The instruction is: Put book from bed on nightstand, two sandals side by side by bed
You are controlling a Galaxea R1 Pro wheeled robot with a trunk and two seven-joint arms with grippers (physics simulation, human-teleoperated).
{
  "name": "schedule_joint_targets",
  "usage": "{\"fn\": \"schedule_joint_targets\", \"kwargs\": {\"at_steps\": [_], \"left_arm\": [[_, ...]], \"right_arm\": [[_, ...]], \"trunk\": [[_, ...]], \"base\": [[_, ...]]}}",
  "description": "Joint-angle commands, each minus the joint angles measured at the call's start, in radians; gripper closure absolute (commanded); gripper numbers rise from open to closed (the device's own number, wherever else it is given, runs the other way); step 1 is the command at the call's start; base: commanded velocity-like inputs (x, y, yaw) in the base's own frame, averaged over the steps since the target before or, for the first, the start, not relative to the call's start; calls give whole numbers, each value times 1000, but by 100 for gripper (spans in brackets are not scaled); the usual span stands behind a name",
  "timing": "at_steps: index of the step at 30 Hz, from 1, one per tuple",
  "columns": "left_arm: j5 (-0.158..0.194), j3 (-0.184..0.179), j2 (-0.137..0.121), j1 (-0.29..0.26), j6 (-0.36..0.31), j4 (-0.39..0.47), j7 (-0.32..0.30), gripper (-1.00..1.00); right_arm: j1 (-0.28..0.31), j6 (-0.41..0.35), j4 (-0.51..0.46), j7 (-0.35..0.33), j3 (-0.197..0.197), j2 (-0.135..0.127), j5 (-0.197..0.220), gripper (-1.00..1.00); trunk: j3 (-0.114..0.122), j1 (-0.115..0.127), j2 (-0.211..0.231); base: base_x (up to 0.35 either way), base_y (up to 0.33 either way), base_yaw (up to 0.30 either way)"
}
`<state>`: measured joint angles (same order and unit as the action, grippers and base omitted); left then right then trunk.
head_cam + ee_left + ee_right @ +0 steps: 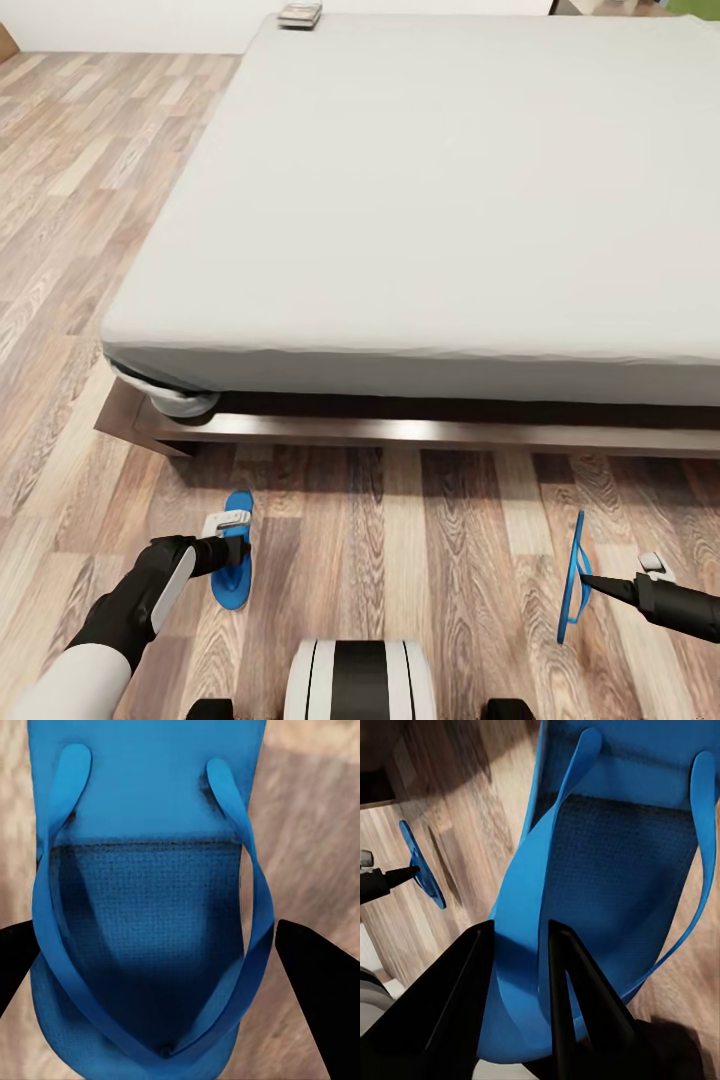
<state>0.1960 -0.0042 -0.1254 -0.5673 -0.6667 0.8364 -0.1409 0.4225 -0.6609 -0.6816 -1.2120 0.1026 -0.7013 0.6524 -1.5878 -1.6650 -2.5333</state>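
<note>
Right wrist view: sandal's (607,870) strap between the closed right jaws.

Premises: domestic bedroom. Evidence: large low bed (440,200) with grey mattress cover, wood-plank floor (400,560).

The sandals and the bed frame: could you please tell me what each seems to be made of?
The sandals look like matte blue foam or rubber: the footbed shows a fine dotted texture, with thin smooth straps. The bed frame looks like dark brown wood with a satin finish, since a pale sheen runs along its edge. Being renders, both stay guesses.
</note>
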Motion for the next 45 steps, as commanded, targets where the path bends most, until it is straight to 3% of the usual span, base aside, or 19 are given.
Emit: {"fn": "schedule_joint_targets", "kwargs": {"at_steps": [1, 6, 15, 23, 32, 45], "left_arm": [[5, 0, 0, 0, -5, 1, 0, 100], [5, 0, 0, 0, -5, 1, 0, 100], [4, -4, 0, 0, 7, 1, -2, 100], [2, -4, 0, 3, 94, 0, 1, 100], [2, -5, 0, 3, 99, -1, 1, 100], [2, -3, 0, 3, 98, 0, 1, 100]], "right_arm": [[1, -8, 0, 0, 5, -1, 9, 100], [1, -8, 0, 0, 5, -1, 10, 100], [1, -8, 0, 0, 5, -1, 10, 100], [1, -8, 0, 0, 5, -1, 10, 100], [1, -8, 0, 0, 5, -1, 9, 100], [1, -8, 0, 0, 5, -1, 10, 100]], "trunk": [[-5, 0, -1], [-24, -2, -2], [-24, -2, -2], [-24, -2, -2], [-24, -2, -2], [-70, -8, -5]], "base": [[0, 0, 0], [0, 0, 0], [0, 0, 0], [0, 0, 0], [0, 0, 0], [0, 0, 0]]}}
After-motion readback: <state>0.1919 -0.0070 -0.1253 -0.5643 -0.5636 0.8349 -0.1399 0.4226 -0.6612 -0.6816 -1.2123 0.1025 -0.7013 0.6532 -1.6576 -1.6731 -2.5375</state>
